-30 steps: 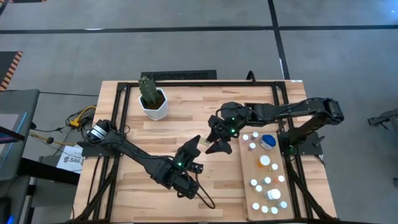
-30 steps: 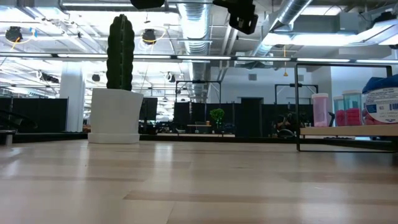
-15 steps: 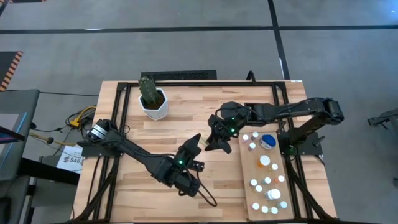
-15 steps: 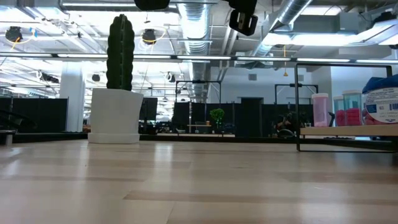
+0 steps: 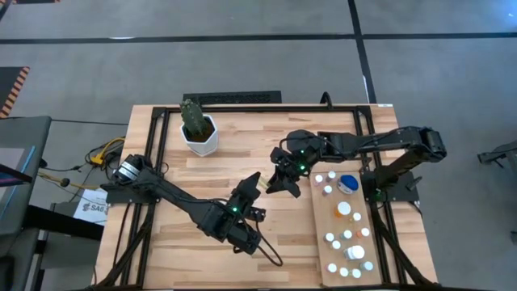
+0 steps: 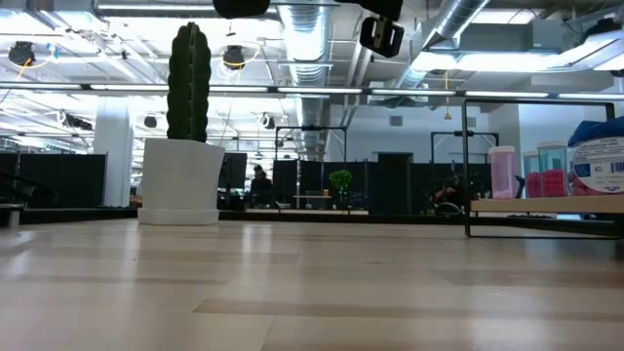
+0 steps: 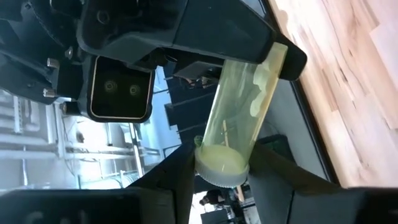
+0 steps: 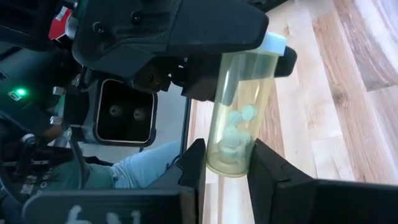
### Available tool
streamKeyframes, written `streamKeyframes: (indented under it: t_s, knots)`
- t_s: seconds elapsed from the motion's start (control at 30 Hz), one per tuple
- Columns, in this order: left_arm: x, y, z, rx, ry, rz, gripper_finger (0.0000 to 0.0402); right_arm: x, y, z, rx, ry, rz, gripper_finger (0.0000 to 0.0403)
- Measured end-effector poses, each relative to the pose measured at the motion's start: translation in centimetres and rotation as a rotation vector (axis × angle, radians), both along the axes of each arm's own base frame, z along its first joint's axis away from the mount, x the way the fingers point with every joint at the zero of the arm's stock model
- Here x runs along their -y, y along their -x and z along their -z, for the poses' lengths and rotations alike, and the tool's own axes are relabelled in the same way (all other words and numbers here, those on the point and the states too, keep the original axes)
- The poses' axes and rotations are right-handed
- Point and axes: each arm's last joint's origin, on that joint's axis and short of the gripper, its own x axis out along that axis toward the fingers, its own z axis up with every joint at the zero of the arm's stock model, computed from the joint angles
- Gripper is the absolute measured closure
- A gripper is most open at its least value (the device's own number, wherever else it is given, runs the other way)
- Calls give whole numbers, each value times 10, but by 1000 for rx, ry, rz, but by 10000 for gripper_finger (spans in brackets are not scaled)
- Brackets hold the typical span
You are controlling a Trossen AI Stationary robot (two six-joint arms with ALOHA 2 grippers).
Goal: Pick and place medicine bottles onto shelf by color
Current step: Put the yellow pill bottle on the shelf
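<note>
On the table [image 5: 161, 242], the cactus pot [image 5: 199, 134] stands at the far left, well clear of the work. The left end effector [image 5: 252, 183] is raised over the middle of the table, its fingers clamped on the white-capped end of a yellow-green bottle [image 7: 239, 115]. The right end effector [image 5: 275, 179] meets it from the other side, fingers around the bottle's bottom end, as its own wrist view shows [image 8: 239, 112]; whether they press or only bracket the bottle I cannot tell.

So the bottle hangs in the air between the two arms, long axis running from one end effector to the other, roughly left to right and level with the table. This looks like a handover from left to right.

The shelf [image 5: 323, 234] lies at the right edge, already holding many white-capped bottles and a blue-topped one [image 5: 349, 183]. It is just beside the right end effector and well apart from the left, so the right arm is the one placed to carry the bottle there. The left should let go only once the right grips firmly.
</note>
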Motion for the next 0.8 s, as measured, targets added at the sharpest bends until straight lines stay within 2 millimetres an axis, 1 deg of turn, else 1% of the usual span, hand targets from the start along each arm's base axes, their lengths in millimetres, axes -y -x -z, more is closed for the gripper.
streamKeyframes:
  t_s: [0.23,0.4,0.5,0.57,0.63,0.7,0.8]
  knots:
    - [-7,-6,0,31,40,-13,242,6,0,0,1,6,21,315]
    - [-16,-11,0,35,83,-22,196,20,2,1,-23,5,62,315]
    - [-22,-13,0,63,77,-51,168,36,7,2,-60,4,111,315]
    - [-27,-14,-1,95,75,-73,152,49,15,3,-113,7,149,315]
    - [-31,-16,-1,139,90,-95,139,61,20,3,-126,17,182,315]
    - [-38,-18,-1,195,131,-115,129,74,31,3,-166,29,222,315]
    - [-53,-23,-1,279,251,-145,123,92,44,-3,-172,74,295,315]
